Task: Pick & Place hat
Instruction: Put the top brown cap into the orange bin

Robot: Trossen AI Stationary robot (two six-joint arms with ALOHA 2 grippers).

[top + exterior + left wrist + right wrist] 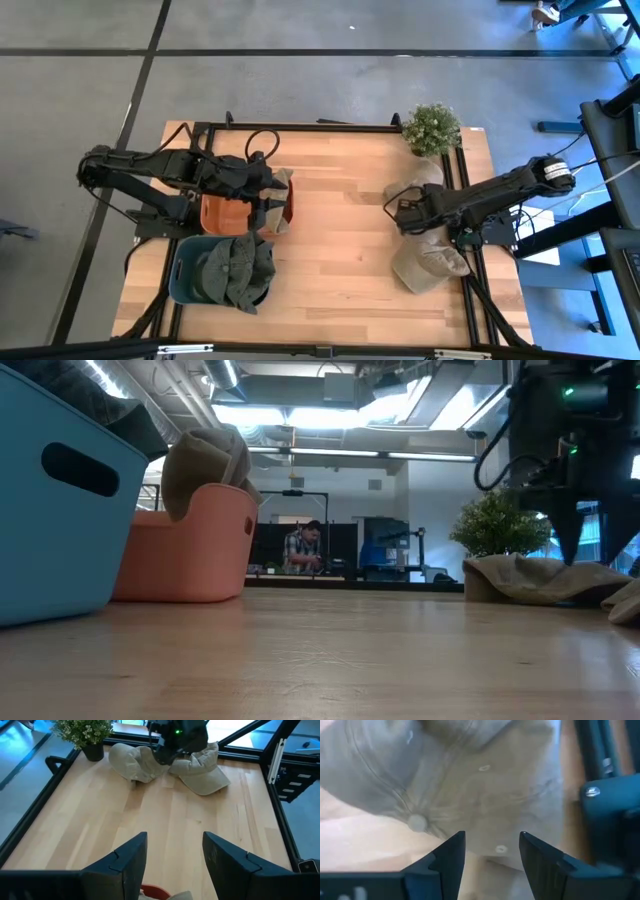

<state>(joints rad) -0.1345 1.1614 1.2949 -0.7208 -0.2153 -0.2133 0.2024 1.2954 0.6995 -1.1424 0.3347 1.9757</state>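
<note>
Two beige hats lie on the table's right part, one (412,188) by the plant and one (428,265) nearer the front. My right gripper (398,213) stands open and points down over a beige crown with a top button (417,822); in the low view its fingers (573,540) end at the top of the hat (530,575). My left gripper (174,840) hangs open above the orange basket (225,212). A beige hat (284,182) is draped over the basket's rim. Dark green hats (238,270) fill the blue basket (185,272). My right gripper comes at the beige hat's crown (485,805) from above with its fingers apart, one on each side of a stretch of cloth near the button. Whether the fingertips touch the cloth I cannot tell. The hat lies flat on the table.
A potted plant (432,128) stands at the far right corner, close to the beige hats. The black frame rail (462,190) runs along the table's right edge beside them. Bare wood (340,250) lies between the baskets and the hats. A person (300,548) is in the room behind.
</note>
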